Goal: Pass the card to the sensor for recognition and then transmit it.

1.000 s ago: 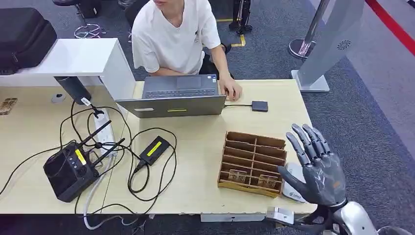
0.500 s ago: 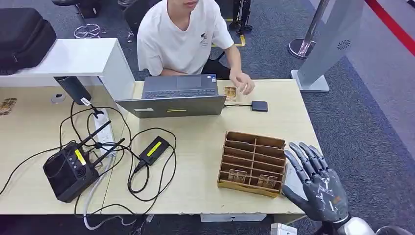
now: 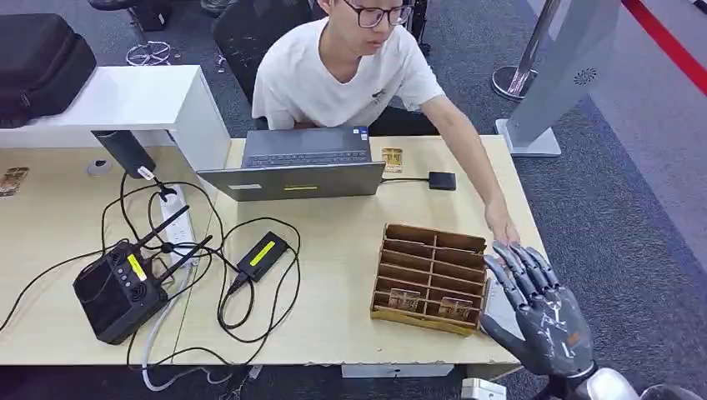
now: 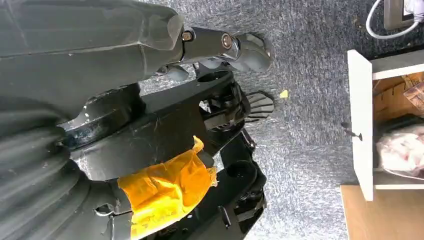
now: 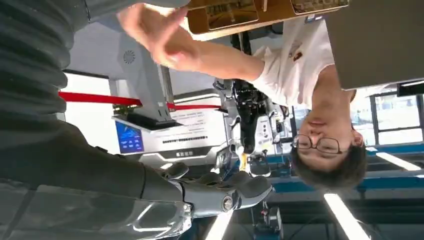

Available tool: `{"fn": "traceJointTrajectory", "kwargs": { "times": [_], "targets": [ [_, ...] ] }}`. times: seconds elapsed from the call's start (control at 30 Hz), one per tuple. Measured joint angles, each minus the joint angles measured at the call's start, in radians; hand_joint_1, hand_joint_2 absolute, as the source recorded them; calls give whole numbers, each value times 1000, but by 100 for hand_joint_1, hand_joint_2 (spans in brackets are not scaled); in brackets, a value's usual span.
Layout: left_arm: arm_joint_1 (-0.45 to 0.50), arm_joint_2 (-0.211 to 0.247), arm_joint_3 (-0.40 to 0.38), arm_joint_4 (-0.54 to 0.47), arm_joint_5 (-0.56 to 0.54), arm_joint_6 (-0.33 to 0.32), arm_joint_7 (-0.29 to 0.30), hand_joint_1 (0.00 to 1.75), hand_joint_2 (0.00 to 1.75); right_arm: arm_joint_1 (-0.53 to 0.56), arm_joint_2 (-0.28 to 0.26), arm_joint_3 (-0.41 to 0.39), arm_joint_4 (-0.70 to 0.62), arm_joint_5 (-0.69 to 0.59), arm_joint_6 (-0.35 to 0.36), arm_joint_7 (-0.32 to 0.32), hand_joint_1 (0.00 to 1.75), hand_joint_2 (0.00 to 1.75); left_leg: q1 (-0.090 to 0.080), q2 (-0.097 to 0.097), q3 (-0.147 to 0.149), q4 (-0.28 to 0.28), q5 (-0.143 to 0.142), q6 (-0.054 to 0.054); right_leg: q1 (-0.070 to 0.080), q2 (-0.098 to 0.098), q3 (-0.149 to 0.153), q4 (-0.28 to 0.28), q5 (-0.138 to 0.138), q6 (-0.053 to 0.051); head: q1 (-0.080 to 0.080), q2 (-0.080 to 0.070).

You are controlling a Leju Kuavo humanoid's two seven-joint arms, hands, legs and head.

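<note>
Head view: right hand (image 3: 540, 312) raised at near right corner of surface (image 3: 350, 250), back of hand turned up, beside wooden divider tray (image 3: 430, 277), fingers (image 3: 518, 265) spread and extended, nothing held. Person's hand (image 3: 502, 229) reaching across far right part of surface, just beyond robot fingertips, near tray's far right corner; contact between the two not determinable. Card (image 3: 392, 158) lying flat on far side of surface, just right of open laptop (image 3: 302, 162), well apart from right hand. Small black box (image 3: 442, 181) on a cable close beside card, toward right edge. Two cards (image 3: 405, 300) (image 3: 455, 308) standing in nearest compartments of tray. White flat device (image 3: 498, 308) partly hidden behind right hand, just right of tray. Black router with antennas (image 3: 117, 287), power strip (image 3: 175, 218), black adapter with yellow label (image 3: 263, 254) and looped cables occupying left half of surface. White raised shelf (image 3: 125, 100) at far left, black bag (image 3: 42, 62) on top of it.

Right wrist view: thick thumb (image 5: 225, 192) extended, clear of any object; person's hand (image 5: 155, 30) open near tray underside.

Left wrist view: left hand (image 4: 165, 135) hanging over grey carpet (image 4: 305, 100), thumb (image 4: 225, 45) extended, orange tape (image 4: 165, 185) on its dark body; state of its fingers cannot be told.
</note>
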Motion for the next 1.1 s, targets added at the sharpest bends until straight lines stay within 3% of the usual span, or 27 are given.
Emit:
{"fn": "traceJointTrajectory", "kwargs": {
  "times": [1.1],
  "targets": [
    [0, 5, 18, 0, -44, -8, 2, 0, 175, -25, -18, 1, 1, -36, 51, -6, 0, 175, 0, 0, 0, 0, 0, 0, 0, 0, 0, 0, 0, 0, 0, 0]
  ]
}}
